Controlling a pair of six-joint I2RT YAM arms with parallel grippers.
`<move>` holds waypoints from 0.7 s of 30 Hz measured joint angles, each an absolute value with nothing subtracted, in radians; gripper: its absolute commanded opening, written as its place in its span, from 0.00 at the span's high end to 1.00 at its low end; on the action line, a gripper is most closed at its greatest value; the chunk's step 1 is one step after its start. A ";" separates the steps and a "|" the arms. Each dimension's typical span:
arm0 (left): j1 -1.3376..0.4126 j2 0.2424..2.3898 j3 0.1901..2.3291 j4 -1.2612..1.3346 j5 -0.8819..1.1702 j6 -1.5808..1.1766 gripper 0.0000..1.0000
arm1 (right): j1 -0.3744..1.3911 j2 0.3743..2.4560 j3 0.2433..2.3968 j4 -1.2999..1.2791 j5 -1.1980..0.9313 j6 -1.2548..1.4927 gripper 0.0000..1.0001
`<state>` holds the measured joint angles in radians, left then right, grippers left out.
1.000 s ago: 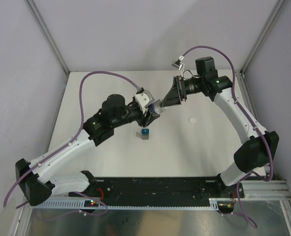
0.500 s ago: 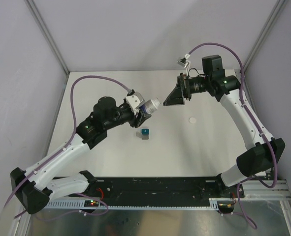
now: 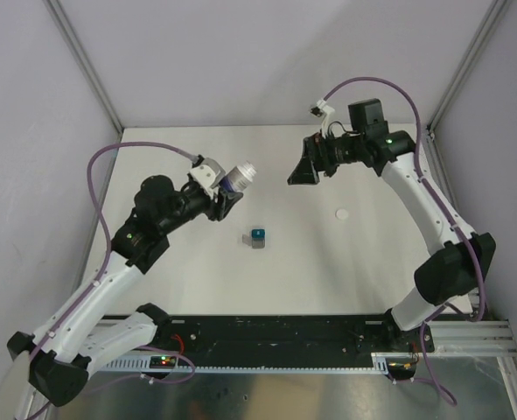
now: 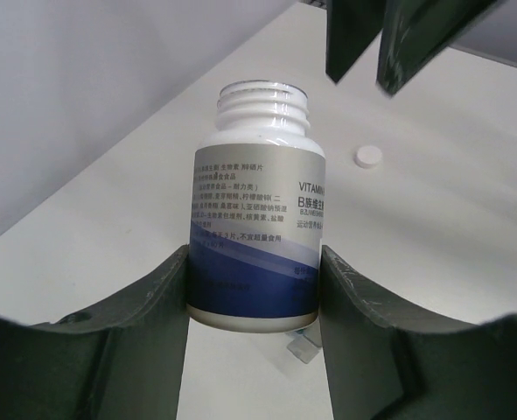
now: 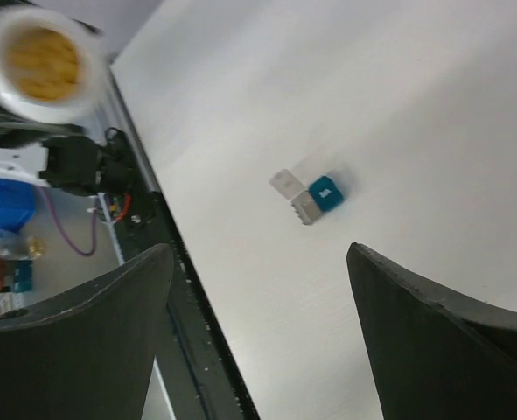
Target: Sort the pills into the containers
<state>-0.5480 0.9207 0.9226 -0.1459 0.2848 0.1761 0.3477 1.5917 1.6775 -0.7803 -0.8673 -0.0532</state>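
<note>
While the containers (image 3: 256, 237) sit on the white table (image 3: 328, 262), we take them as our landmark. They are a tiny joined pair, one teal-blue compartment and one grey, resting flat. In the right wrist view (image 5: 315, 197) a pale clear piece lies touching them on one side; we cannot tell what it is.

Off to the left of the containers and farther from the arm bases, the left gripper (image 3: 227, 191) holds a white bottle (image 3: 241, 176) clear of the table. Our left wrist view shows the two fingers pressed against the lower sides of the bottle (image 4: 256, 219), which has a silver and blue printed label. Its threaded neck is bare, and its mouth points away from the wrist.

From the right wrist view we see yellow pills (image 5: 44, 61) inside that open mouth, though they are blurred.

On the far right side of the containers, well apart from them, the right gripper (image 3: 300, 166) hangs above the table. Its fingers stand wide apart with nothing between them (image 5: 260, 254), and the containers show through the gap below.

Well to the right of the containers, a small white round cap (image 3: 343, 213) lies flat on the table, touching nothing.
</note>
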 measured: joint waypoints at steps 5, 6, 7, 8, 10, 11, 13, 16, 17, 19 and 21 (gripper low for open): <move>-0.493 0.883 0.923 -0.140 0.284 0.147 1.00 | 0.401 1.684 1.674 -0.775 -0.743 -0.104 0.15; -0.482 0.878 0.923 -0.139 0.284 0.138 1.00 | 0.417 1.707 1.670 -0.769 -0.717 -0.113 0.16; -0.470 0.875 0.923 -0.139 0.283 0.130 1.00 | 0.431 1.728 1.666 -0.765 -0.694 -0.121 0.16; -0.460 0.873 0.923 -0.139 0.283 0.126 1.00 | 0.440 1.747 1.665 -0.764 -0.677 -0.129 0.16; -0.436 0.870 0.926 -0.140 0.281 0.111 1.00 | 0.468 1.790 1.664 -0.757 -0.635 -0.149 0.16; -0.426 0.870 0.928 -0.140 0.281 0.104 1.00 | 0.482 1.813 1.664 -0.752 -0.614 -0.160 0.16; -0.411 0.870 0.937 -0.141 0.280 0.094 1.00 | 0.513 1.851 1.661 -0.746 -0.570 -0.191 0.16; -0.400 0.870 0.954 -0.141 0.281 0.082 1.00 | 0.567 1.895 1.649 -0.741 -0.521 -0.244 0.16; -0.399 0.870 0.958 -0.141 0.282 0.078 1.00 | 0.585 1.906 1.644 -0.741 -0.509 -0.263 0.16; -0.398 0.870 0.962 -0.140 0.285 0.075 1.00 | 0.619 1.921 1.635 -0.741 -0.491 -0.296 0.16; -0.398 0.873 0.965 -0.140 0.292 0.069 1.00 | 0.652 1.932 1.629 -0.741 -0.472 -0.333 0.16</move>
<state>-0.3977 0.8734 0.9649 -0.1398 0.2924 0.0689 0.6521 1.9320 1.6295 -0.7414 -0.4725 -0.3328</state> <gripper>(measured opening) 0.567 0.840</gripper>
